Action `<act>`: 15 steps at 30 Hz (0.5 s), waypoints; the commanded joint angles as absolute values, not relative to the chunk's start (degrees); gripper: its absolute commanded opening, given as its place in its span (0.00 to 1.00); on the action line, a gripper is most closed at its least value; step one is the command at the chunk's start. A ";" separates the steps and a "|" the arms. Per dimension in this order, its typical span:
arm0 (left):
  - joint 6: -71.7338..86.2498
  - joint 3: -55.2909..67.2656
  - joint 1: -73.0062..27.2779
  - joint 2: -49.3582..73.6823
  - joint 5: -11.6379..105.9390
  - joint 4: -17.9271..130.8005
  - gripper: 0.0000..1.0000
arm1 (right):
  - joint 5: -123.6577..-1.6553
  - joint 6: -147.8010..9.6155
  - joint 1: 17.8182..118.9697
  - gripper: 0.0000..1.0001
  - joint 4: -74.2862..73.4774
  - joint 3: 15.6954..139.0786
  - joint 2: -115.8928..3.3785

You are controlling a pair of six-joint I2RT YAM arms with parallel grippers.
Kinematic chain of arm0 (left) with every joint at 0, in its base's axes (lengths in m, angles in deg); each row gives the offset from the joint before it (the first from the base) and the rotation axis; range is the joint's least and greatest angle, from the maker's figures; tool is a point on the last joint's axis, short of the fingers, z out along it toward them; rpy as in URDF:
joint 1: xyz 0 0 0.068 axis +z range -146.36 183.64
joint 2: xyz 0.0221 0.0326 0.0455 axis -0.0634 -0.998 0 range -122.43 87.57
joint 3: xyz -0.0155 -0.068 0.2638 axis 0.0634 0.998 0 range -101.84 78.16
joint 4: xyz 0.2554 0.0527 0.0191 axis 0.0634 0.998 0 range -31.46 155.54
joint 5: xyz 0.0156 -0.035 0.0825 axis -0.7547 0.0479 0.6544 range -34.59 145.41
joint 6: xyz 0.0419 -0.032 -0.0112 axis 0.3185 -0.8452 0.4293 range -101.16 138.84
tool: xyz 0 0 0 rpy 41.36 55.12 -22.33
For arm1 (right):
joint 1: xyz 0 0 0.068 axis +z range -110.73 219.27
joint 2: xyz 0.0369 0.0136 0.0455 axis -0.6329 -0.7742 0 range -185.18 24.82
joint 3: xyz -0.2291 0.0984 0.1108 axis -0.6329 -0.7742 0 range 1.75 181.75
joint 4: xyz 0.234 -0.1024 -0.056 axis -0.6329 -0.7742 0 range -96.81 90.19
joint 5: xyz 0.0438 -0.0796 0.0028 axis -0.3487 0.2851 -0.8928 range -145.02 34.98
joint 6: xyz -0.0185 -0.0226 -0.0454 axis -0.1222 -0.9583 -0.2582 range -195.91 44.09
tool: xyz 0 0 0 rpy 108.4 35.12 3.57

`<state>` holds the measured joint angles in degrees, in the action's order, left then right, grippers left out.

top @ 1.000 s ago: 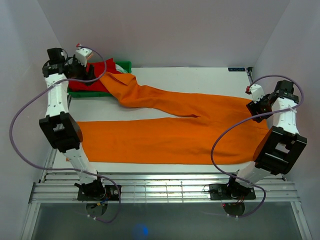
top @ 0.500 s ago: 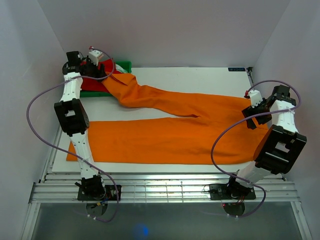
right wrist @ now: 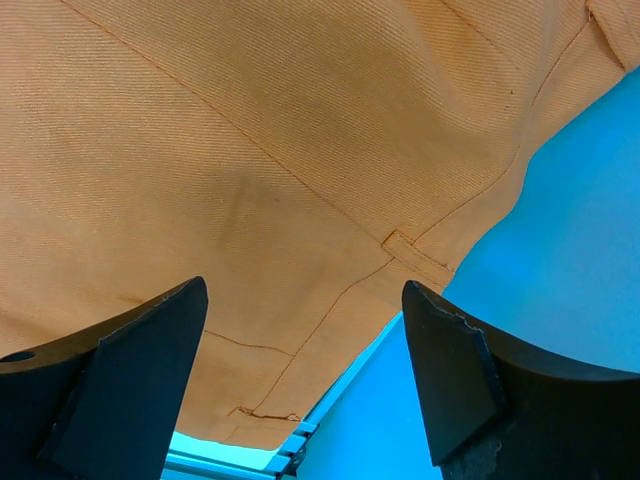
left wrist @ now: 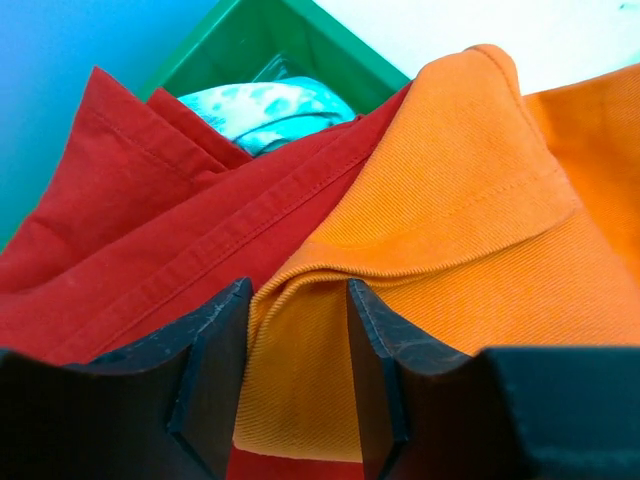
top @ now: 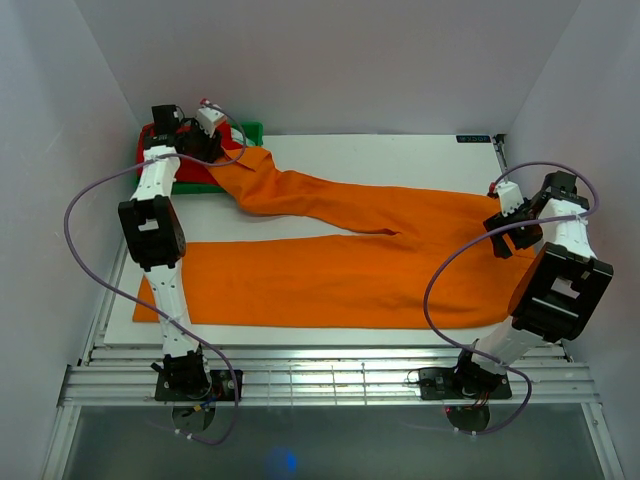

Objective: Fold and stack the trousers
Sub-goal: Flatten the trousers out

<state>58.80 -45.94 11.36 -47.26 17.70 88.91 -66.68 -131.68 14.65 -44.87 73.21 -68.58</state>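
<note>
The orange trousers lie flat on the white table, waist at the right and legs running left. The far leg's hem rests on red trousers at the back left. My left gripper is at that hem; in the left wrist view its jaws stand narrowly apart with a flap of orange hem between them, not visibly pinched. My right gripper hovers over the waist; its wrist view shows it wide open and empty above the waistband and a belt loop.
A green bin at the back left holds the red trousers and a teal-and-white patterned cloth. The waist hangs slightly past the table's right edge. Metal rails run along the near edge.
My left arm has swung right from the far left corner and brought its gripper onto the far leg's hem. My right gripper has shifted slightly down over the waist. The trousers have not moved.
</note>
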 commanded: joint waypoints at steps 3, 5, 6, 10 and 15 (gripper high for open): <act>64.36 -45.50 10.49 -46.11 20.25 89.48 0.47 | -66.62 -130.93 14.66 0.83 -43.32 73.39 -68.60; 63.93 -45.77 10.23 -45.33 20.26 89.57 0.38 | -66.70 -130.84 14.66 0.82 -42.88 73.12 -68.78; 64.01 -45.60 10.23 -44.89 20.34 89.83 0.36 | -66.70 -130.84 14.66 0.82 -42.70 72.60 -68.87; 64.20 -44.89 9.70 -42.16 22.80 89.92 0.00 | -66.27 -130.93 14.66 0.80 -40.95 71.37 -69.22; 56.73 -44.55 9.61 -34.46 26.04 90.71 0.00 | -65.65 -130.84 14.66 0.78 -39.19 70.31 -69.48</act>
<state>61.16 -45.06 10.03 -45.42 23.95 89.81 -65.85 -131.52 14.65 -41.63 71.07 -69.15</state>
